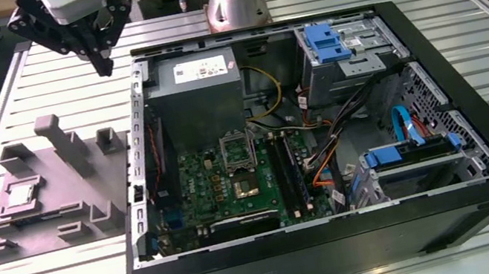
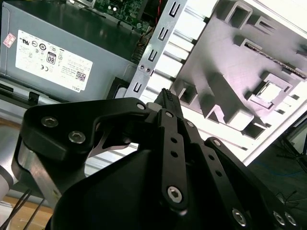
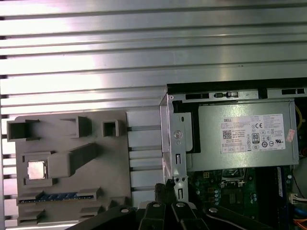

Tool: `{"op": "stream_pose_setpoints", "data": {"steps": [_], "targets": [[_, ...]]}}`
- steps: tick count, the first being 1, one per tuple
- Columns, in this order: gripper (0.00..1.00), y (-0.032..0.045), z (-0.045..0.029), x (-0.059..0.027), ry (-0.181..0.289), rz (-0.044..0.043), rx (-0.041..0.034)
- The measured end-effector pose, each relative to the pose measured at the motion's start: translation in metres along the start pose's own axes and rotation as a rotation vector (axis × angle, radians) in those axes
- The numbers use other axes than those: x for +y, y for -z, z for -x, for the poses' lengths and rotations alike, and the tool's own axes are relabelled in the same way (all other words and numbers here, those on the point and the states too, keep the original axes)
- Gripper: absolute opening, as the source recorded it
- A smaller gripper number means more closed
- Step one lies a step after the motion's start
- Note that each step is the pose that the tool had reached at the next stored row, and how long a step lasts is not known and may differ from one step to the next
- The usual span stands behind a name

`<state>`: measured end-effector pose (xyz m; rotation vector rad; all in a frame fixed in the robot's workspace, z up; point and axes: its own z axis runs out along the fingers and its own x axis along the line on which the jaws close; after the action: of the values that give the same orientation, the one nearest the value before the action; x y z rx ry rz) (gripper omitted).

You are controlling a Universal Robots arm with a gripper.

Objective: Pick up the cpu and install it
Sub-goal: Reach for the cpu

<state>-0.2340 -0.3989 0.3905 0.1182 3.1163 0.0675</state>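
Gripper (image 1: 103,65) is hanging above the slatted desk (image 1: 6,96), by the edge of the grey fixture (image 1: 40,164) that faces the open computer case (image 1: 345,251). The jaws are sitting together with nothing between them. The cpu (image 1: 21,193) is lying flat, silver top up, in a square recess of the fixture. It is on the fixture's side away from the case, and nothing is touching it. From the jaws, then, the chip is lying across the fixture, well apart from them. In the first wrist view an upright block (image 3: 81,158) of the fixture is standing just beside the cpu (image 3: 37,169), between the recess and the edge where the gripper (image 3: 165,190) is hovering. The chip is looking near-square, so I am judging no long axis worth noting; its edges are running parallel to the fixture's edges. Pickup is not yet done.
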Motion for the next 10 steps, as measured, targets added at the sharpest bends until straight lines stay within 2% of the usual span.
{"op": "stream_pose_setpoints", "data": {"steps": [10], "targets": [[0.11,0.0001,-0.0035,-0.0003,0.0,0.0,0.0001]]}}
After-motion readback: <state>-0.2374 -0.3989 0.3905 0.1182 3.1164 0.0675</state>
